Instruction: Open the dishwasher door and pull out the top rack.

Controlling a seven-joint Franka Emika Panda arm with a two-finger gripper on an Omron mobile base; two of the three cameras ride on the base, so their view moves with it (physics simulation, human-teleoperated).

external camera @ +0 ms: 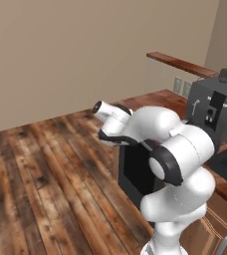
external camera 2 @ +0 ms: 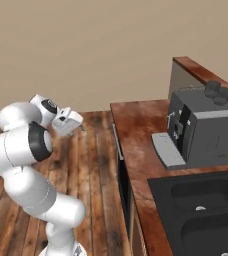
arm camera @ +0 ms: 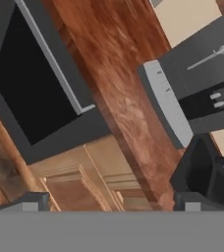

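Tabletop: red-brown wood, w/ grey coffee machine at approx 3 o'clock in right base view. Dishwasher door shut, upright, flush under tabletop edge; in hand view at 10 o'clock, long axis running 11-to-5. Silver bar handle lies along its top edge, beside tabletop. Claw fingers apart, nothing held, clear of door.

One dishwasher door is seen, closed, with one thin silver bar handle along its top edge. One grey coffee machine is counted on the wooden counter, near its back edge. One dark sink with two basins is set into the counter's near end. One light wooden cabinet door and a drawer front above it can be made out beside the dishwasher.
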